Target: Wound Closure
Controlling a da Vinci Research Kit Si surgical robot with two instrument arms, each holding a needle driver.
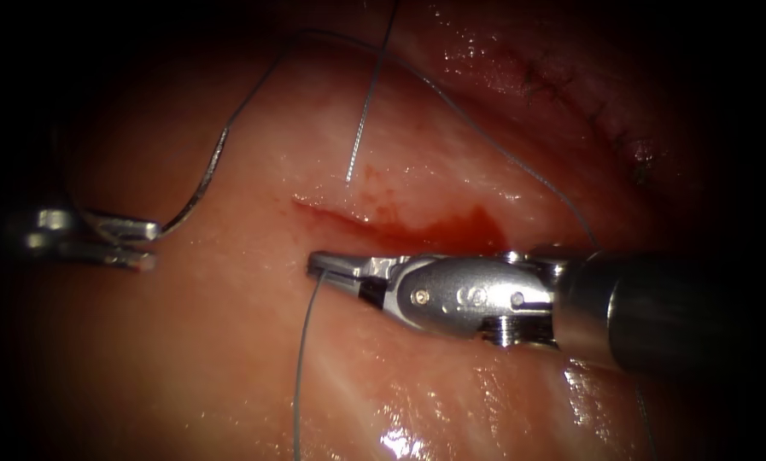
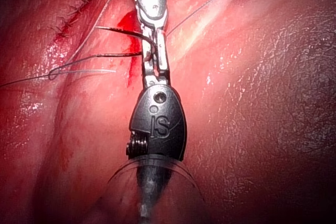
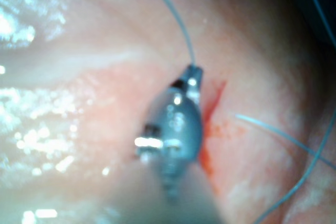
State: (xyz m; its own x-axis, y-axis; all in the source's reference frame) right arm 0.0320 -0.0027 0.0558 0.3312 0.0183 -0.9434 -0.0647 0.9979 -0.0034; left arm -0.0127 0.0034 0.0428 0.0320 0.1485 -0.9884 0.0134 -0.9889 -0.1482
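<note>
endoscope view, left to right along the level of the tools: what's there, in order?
left tool shut on the needle near its middle, needle clear of the tissue → right tool shut on the thread → red fluid in the cut → right tool's shaft

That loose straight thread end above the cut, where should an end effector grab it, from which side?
I'd grip the pale straight thread end just behind its free tip, bare on pink tissue. Come from the endoscope view's left, jaws across it; another thread strand runs on its right. Left end effector holds the curved steel needle, right end effector holds thread.
</note>
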